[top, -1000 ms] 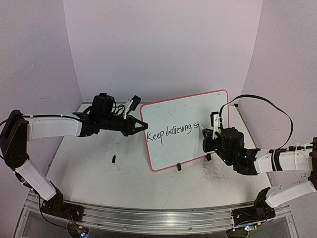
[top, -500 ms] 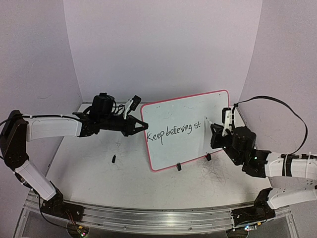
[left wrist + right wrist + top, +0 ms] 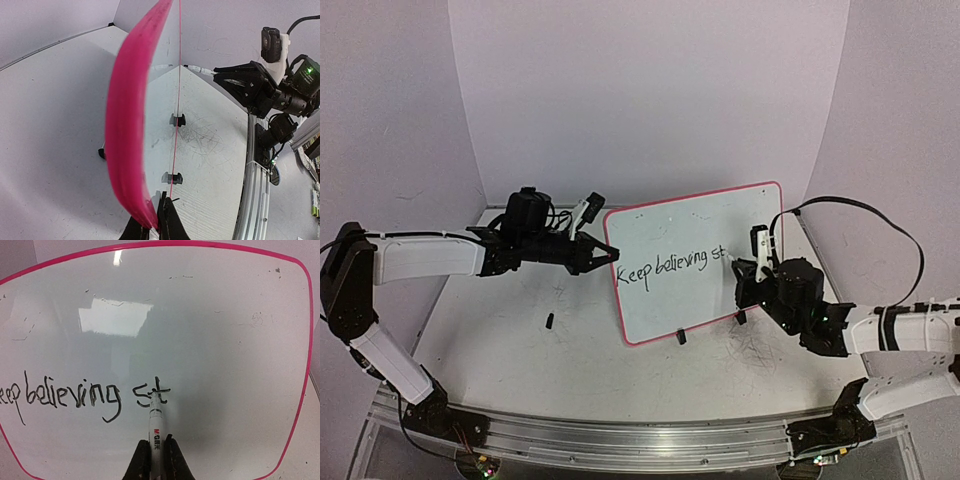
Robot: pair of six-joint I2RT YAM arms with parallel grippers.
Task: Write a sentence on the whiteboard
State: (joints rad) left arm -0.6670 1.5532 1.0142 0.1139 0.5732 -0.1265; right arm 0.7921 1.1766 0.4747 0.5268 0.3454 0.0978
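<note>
The whiteboard point(image 3: 705, 225) stands tilted on the table, white with a pink rim. My left gripper point(image 3: 609, 255) is shut on its left edge; the left wrist view shows the rim point(image 3: 127, 125) pinched in that gripper point(image 3: 155, 212). The sentence point(image 3: 670, 266) reads "Keep believing st" in black. My right gripper point(image 3: 746, 276) is shut on a white marker point(image 3: 735, 265). In the right wrist view the marker point(image 3: 156, 422) points from the right gripper point(image 3: 156, 452) at the board point(image 3: 210, 325), its tip on the "t" that ends the sentence point(image 3: 75, 397).
Two black clips point(image 3: 681, 336) point(image 3: 741, 317) hold the board's lower edge. A small black piece point(image 3: 549, 321) lies on the tabletop at the left. Dark scribbles point(image 3: 755, 350) mark the table under the right arm. Walls close in the back and sides.
The right gripper drew back to the right with the marker, off the board, then returned. The marker tip is on the "t" again. The left arm and the board stayed put.
</note>
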